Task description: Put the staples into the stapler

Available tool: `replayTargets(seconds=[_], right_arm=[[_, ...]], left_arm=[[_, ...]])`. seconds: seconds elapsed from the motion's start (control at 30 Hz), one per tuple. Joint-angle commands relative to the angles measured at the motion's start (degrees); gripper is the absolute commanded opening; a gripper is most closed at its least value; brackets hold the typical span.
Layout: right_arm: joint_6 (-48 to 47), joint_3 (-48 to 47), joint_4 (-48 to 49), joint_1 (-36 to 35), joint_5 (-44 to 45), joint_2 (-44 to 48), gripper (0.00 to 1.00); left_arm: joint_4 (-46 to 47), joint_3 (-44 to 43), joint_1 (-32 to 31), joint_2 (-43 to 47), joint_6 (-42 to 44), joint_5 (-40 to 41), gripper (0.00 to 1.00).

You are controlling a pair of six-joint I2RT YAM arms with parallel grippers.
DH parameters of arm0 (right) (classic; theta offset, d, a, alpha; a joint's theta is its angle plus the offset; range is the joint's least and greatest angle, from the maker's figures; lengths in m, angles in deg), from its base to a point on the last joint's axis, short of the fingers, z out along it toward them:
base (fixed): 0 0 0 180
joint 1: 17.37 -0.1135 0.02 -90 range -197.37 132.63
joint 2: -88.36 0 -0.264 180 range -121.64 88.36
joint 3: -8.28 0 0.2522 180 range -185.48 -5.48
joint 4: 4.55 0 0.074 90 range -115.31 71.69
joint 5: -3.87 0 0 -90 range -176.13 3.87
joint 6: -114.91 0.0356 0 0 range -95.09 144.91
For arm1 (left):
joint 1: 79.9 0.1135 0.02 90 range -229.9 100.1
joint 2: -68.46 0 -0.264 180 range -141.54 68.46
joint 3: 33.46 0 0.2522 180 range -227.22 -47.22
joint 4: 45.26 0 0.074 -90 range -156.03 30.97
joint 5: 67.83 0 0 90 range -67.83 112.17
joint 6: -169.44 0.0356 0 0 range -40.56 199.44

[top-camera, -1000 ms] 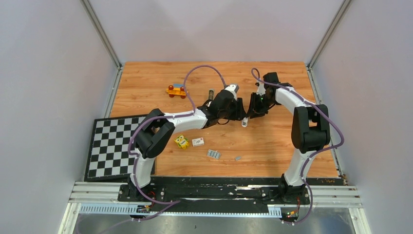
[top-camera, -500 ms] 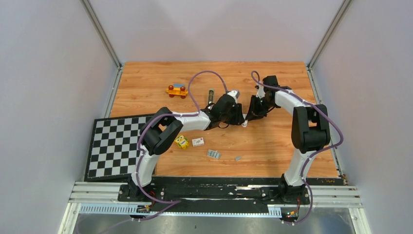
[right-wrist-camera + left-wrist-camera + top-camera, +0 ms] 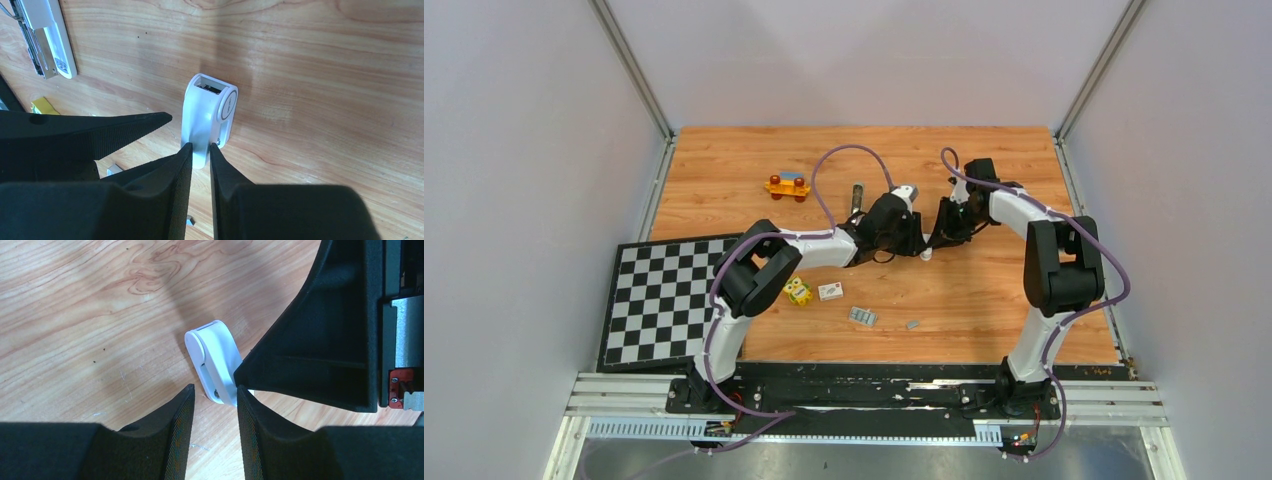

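Now, my right claw (image 3: 200,146) pinches the white stapler (image 3: 207,107), my left claw (image 3: 215,388) barely parted round its end, staples (image 3: 862,316) lying at seven o'clock, so I'd brace firmly and ease it open.

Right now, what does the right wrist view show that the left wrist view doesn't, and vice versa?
Right wrist only: the right gripper closed on the stapler, the dark opening at its far end, and the yellow toy cube's corner. Left wrist only: the left gripper open, its tips at the stapler's near end. Both: the white stapler, the wooden table, and the other arm's gripper.
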Motion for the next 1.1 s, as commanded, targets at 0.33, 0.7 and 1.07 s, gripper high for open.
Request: replayTargets(seconds=[0.33, 0.7, 1.07], right_arm=[[-2.9, -4.1, -10.0, -2.0, 4.7, 6.8, 0.37], [2.5, 7.5, -9.1, -13.2, 12.6, 16.3, 0.29], [25.2, 18.8, -9.0, -25.4, 22.8, 23.6, 0.27]], left_arm=[[-11.2, 3.7, 5.8, 16.2, 3.0, 3.3, 0.46], [-19.7, 14.1, 17.0, 24.6, 3.6, 9.1, 0.47], [-21.3, 15.5, 17.9, 19.9, 4.5, 7.4, 0.43]])
